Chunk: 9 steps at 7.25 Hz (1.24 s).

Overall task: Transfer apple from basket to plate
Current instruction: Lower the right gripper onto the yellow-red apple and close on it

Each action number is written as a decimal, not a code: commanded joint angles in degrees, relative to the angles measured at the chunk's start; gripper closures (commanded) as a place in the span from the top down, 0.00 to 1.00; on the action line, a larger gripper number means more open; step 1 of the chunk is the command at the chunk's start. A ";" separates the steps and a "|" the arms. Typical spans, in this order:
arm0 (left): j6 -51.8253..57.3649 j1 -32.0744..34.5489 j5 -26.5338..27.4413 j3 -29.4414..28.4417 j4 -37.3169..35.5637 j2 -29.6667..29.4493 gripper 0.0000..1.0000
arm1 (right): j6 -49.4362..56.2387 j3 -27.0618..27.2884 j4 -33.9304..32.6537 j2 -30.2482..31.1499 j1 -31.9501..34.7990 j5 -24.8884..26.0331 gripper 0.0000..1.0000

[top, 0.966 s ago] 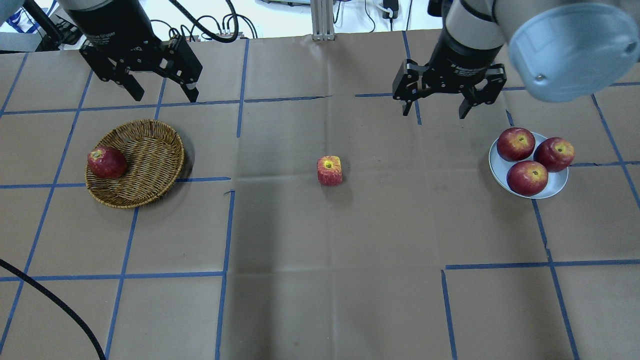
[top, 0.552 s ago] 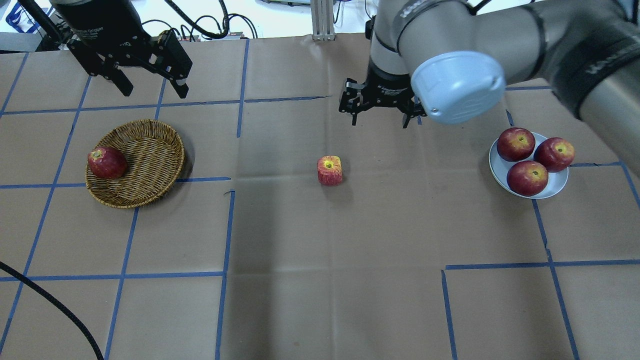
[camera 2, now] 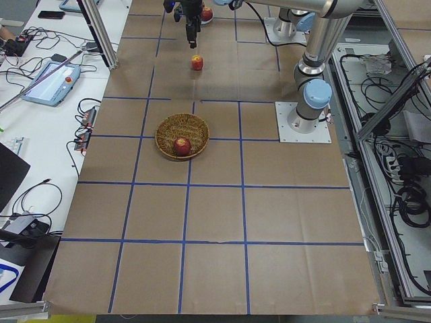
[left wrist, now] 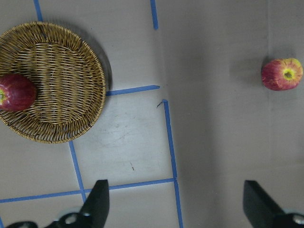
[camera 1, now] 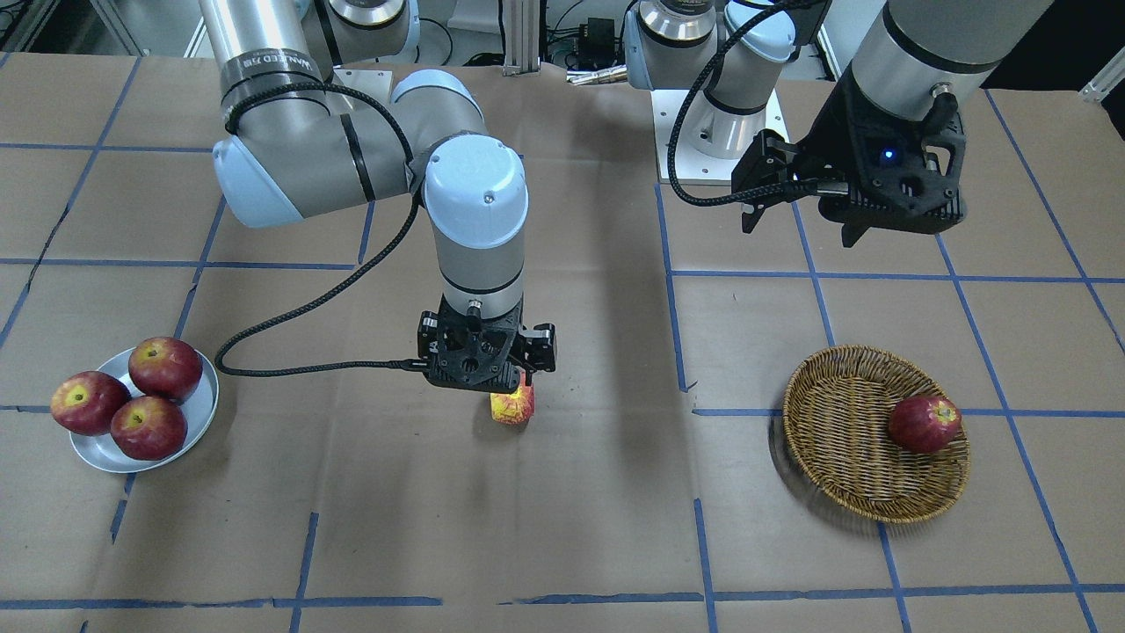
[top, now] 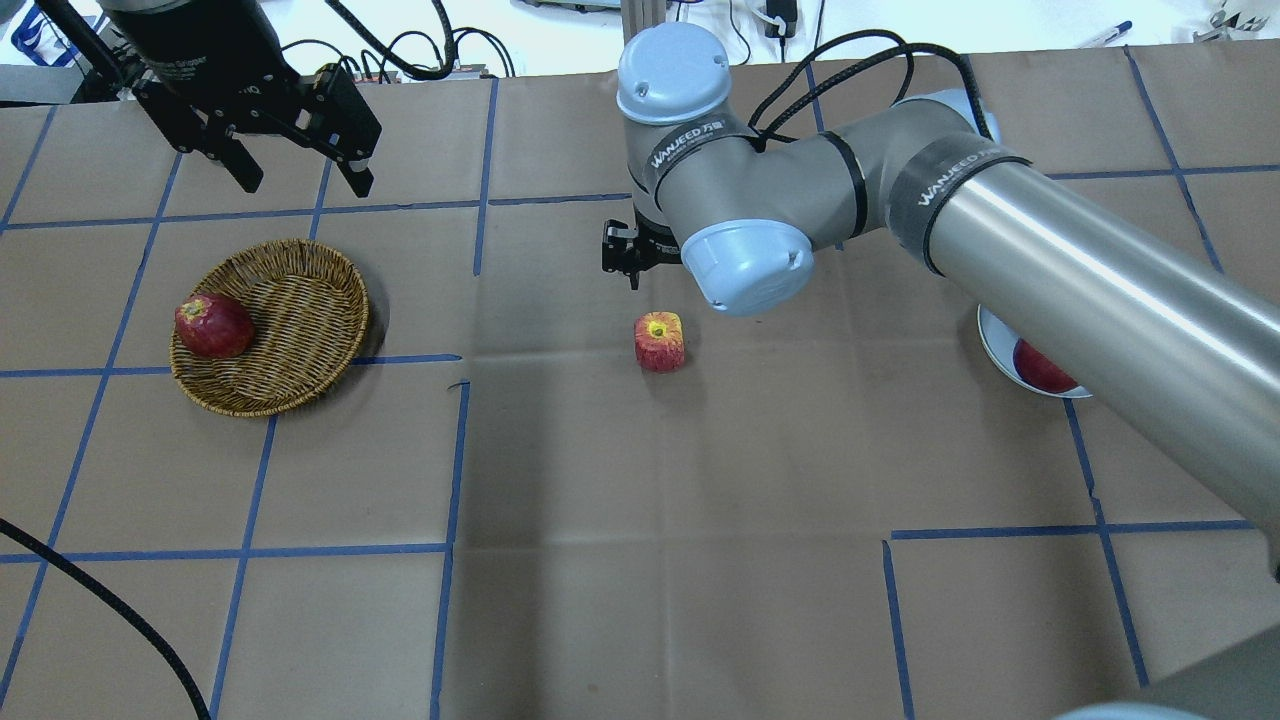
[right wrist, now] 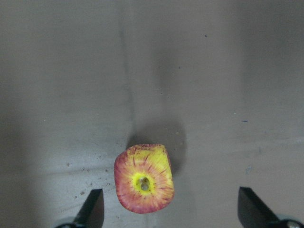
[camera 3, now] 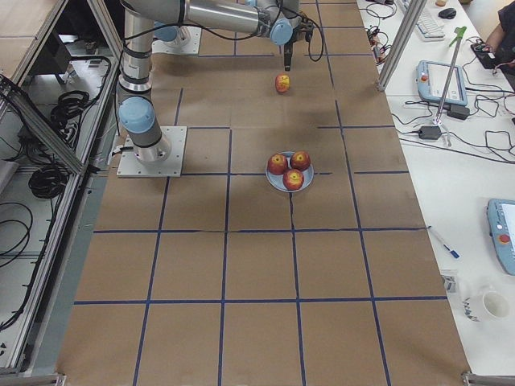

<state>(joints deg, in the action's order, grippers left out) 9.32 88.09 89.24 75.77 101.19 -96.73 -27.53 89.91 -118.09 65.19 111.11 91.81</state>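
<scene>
The apple, red with a yellow top and streaks, sat stem-end up on the bare brown worktop near its middle. It lay in neither the basket nor the plate, roughly between the 2 and well apart from both.

The right claw hung directly over the apple, pointing down. Its jaws were released and spread wide. In the right wrist view the 2 fingertips stood at either side of the frame, with the apple between them and nearer 1 side. Neither finger touched the fruit. In the front view the claw's body sat just above the apple and covered part of its top.

The left claw hovered above the worktop beyond the basket, released too, with nothing between its fingers.

The basket rested on the robot's left side and held 1 dark red apple against its outer rim. The plate, on the robot's right side, carried 3 dark red apples packed together and touching. In the overhead view the right arm hid most of that plate. Blue tape lines crossed the worktop in a grid.
</scene>
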 commanded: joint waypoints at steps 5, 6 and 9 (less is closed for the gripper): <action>-0.18 0.06 -0.12 0.44 -0.82 -0.65 0.99 | -0.42 5.44 -12.94 -7.71 2.09 0.29 1.00; -0.09 0.15 -0.11 0.52 -0.74 -0.74 0.99 | -0.16 5.53 -12.87 -7.19 2.09 0.38 0.99; 0.08 0.06 -0.11 0.52 -1.09 -0.83 0.99 | -0.16 5.10 -12.25 -7.10 2.00 0.29 0.54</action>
<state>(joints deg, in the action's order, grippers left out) 9.38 88.22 89.12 76.28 100.20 -97.57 -27.69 95.23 -130.70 58.05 113.15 92.10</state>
